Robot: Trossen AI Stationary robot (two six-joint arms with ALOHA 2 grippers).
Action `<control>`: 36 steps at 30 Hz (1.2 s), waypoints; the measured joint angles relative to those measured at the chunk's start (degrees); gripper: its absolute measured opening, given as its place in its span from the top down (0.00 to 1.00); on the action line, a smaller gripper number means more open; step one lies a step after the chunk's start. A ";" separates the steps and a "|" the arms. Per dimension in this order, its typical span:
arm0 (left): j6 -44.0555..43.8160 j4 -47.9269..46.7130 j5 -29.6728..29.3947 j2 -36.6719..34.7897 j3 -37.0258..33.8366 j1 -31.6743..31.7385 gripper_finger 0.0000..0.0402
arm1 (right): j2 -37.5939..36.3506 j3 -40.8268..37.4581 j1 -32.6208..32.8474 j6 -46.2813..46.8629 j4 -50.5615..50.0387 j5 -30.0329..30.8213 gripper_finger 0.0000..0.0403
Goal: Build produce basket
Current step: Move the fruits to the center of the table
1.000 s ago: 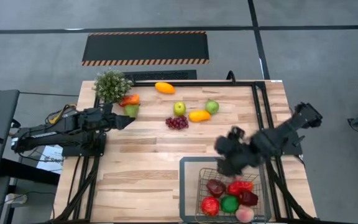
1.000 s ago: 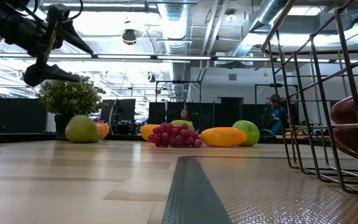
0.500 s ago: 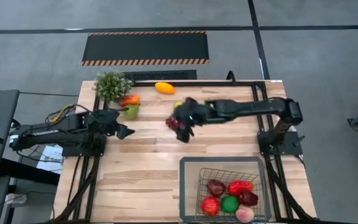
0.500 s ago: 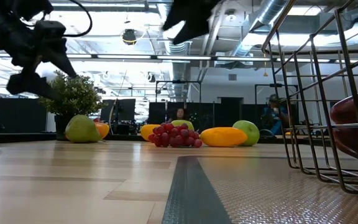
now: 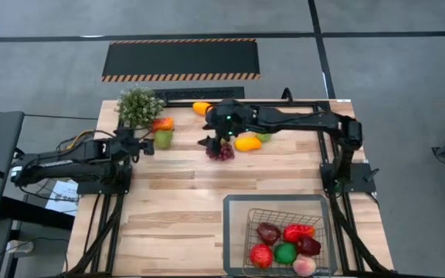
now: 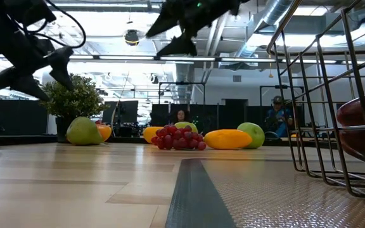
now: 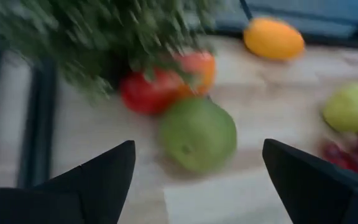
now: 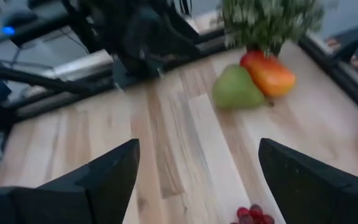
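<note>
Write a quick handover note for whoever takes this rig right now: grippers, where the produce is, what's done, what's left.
Left gripper: open, empty, beside the green pear.
Right gripper: open, empty, above the purple grapes.
Done: six pieces lie in the basket at the near right.
Left: pear, red-orange piece by the potted plant, orange fruit, grapes, yellow mango, two green apples, all at the table's far side.

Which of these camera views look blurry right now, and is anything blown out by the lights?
Left wrist view: smeared, the plant and pear soft-edged. Right wrist view: softer too, mostly toward the plant. High view: even light, crisp, basket sharp. Low view: ceiling lights glare white behind the dark arms; the near basket wire is oversized and slightly soft, the grapes sharp.
</note>
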 joint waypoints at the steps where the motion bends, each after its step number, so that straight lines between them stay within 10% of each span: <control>1: -0.15 0.47 -1.54 1.08 0.02 0.01 0.16 | -1.09 0.00 0.00 0.00 0.04 0.00 0.15; 23: -0.34 25.29 -6.21 34.90 0.00 2.41 0.24 | -11.19 0.07 3.20 5.57 0.16 0.13 0.17; 29: 8.56 42.39 6.42 41.60 0.00 2.41 0.24 | -11.19 0.07 4.93 6.88 0.16 0.13 0.18; 36: 14.25 69.97 34.34 47.07 0.00 1.08 0.24 | -12.54 0.04 6.21 6.86 -0.54 0.13 0.18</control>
